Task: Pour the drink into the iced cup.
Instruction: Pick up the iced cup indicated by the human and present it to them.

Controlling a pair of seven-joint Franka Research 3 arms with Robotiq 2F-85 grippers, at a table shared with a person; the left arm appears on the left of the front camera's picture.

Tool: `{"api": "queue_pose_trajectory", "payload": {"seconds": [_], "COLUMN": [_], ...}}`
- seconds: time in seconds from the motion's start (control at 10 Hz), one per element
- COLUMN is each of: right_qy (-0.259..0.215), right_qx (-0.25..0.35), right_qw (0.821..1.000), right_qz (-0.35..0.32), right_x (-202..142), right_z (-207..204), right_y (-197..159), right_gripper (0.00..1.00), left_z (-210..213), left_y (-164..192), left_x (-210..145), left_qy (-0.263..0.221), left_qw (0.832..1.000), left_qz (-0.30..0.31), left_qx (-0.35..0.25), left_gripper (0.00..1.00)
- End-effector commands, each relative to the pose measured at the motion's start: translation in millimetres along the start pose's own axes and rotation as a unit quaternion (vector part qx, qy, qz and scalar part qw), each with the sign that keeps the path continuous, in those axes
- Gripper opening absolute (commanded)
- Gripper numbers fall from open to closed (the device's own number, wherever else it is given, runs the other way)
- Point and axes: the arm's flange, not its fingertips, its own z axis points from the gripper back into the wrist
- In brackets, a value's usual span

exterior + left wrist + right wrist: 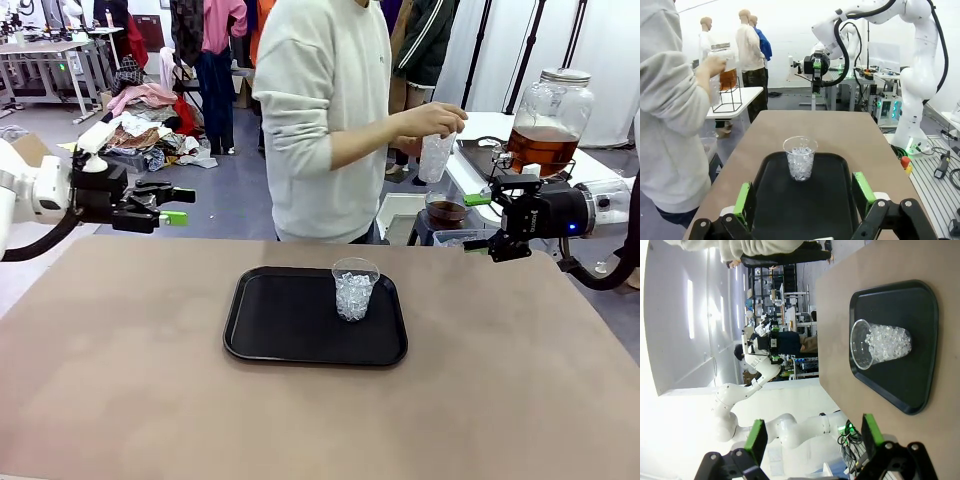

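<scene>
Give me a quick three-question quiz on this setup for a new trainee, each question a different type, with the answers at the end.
1. True or false: the iced cup stands on the black tray.
2. Where is the jar of drink? A: on the tray. B: on the white side table at the far right. C: in the person's hand.
3. Fill in: the left end effector and the right end effector both have their jaws ___ and hold nothing.

Key: 1 true. 2 B. 3 open.
</scene>
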Motion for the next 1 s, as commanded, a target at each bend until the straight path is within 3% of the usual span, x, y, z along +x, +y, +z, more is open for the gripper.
{"api": "queue_pose_trajectory", "payload": {"seconds": [0.0, 0.9], "right_qy": [-0.001, -0.001], "right_qx": [0.002, 0.002], "right_qw": [1.000, 1.000], "right_qz": [0.000, 0.000], "right_x": [-0.8, -0.8], "right_z": [0.2, 0.2], "right_y": [0.8, 0.8], "right_gripper": [1.00, 1.00], "left_z": [-1.0, -1.0], "left_y": [-0.6, -0.6], "left_x": [2.5, 2.5], "left_qy": [0.001, 0.001], "left_qw": [1.000, 1.000], "left_qz": [-0.003, -0.003], "left_qx": [-0.001, -0.001], "left_gripper": [1.00, 1.00]}}
